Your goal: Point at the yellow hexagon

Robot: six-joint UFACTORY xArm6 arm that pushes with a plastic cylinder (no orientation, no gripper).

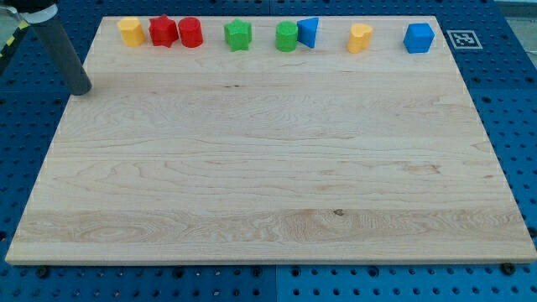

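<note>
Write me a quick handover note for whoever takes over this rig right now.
My tip sits at the board's left edge, below and left of the block row, touching nothing.
All blocks line the view's top edge. There are two yellow blocks: one at the far left, one right of centre; I cannot tell which is the hexagon.
Done: nothing yet.
Left: confirm the hexagon, then move the tip beside it.

My tip (80, 89) rests low at the view's upper left, rod upright.
</note>
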